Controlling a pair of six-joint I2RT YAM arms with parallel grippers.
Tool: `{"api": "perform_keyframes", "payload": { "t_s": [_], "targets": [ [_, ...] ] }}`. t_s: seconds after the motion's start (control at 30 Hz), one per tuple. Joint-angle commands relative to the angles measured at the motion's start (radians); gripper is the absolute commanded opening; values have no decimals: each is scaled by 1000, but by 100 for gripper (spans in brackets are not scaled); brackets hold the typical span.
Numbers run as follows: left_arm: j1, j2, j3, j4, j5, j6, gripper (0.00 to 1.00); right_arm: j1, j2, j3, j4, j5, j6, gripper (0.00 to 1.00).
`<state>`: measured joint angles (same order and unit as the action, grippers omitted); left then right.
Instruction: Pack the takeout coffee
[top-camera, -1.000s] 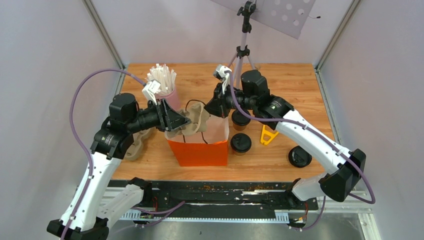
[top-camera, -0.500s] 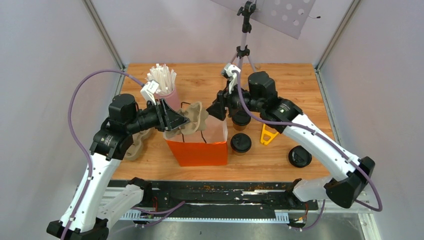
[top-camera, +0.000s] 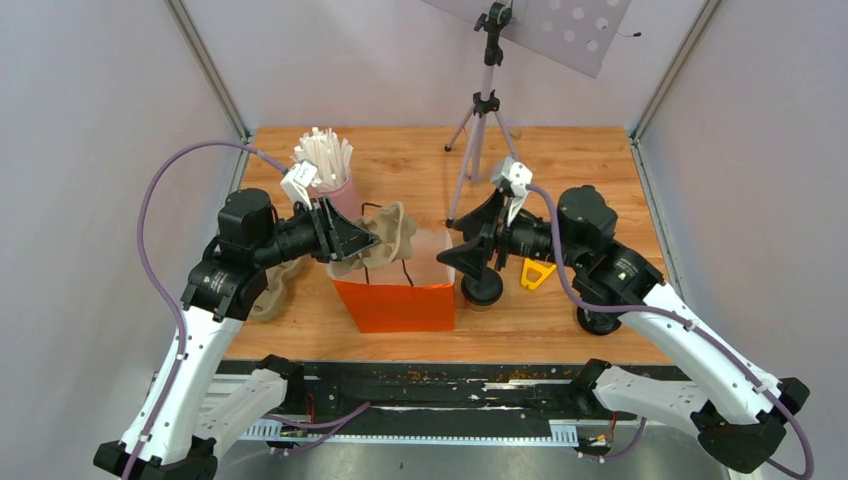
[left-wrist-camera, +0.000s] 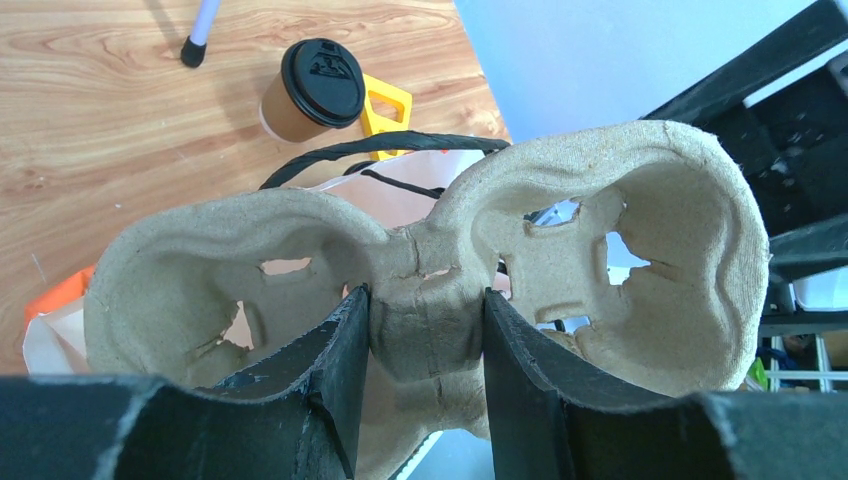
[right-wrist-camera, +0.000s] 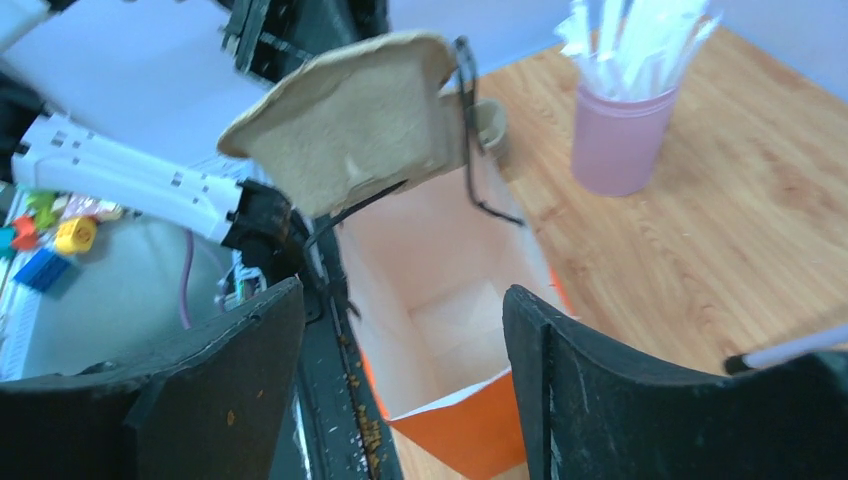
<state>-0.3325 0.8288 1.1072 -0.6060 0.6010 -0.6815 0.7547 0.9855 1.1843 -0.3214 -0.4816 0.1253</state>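
Wooden table (top-camera: 590, 170) between pale walls carries an orange bag (top-camera: 400, 306) that stands open. The left fingers (left-wrist-camera: 342, 368) are partly closed, clamped on the middle bridge of a pulp tray (left-wrist-camera: 640, 200) held over the bag's mouth. The right fingers (right-wrist-camera: 570, 390) are spread wide and hold nothing, beside the bag's right edge. A black-lidded takeout coffee (top-camera: 484, 291) stands on the table just right of the bag, beneath them.
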Motion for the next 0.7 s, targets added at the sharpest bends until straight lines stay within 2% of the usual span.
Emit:
{"api": "perform_keyframes", "payload": {
  "t_s": [0.0,0.1,0.23,0.47,0.6,0.67],
  "targets": [
    [-3,-10,-14,16,11,-24,41,108,4,-50,101,-11,-34,73],
    [-3,-15,-12,15,7,-26,41,230,16,-52,99,110,-96,73],
    [-3,-16,-8,13,5,-29,41,294,43,-65,137,219,-121,71],
    [-3,-16,-3,-6,-6,-15,41,350,108,-51,175,256,-174,67],
    [-3,-12,-1,-10,-10,-13,41,370,135,-38,182,267,-189,62],
    [-4,-11,-3,-8,-10,-16,41,377,144,-42,193,281,-191,55]
  ]
}}
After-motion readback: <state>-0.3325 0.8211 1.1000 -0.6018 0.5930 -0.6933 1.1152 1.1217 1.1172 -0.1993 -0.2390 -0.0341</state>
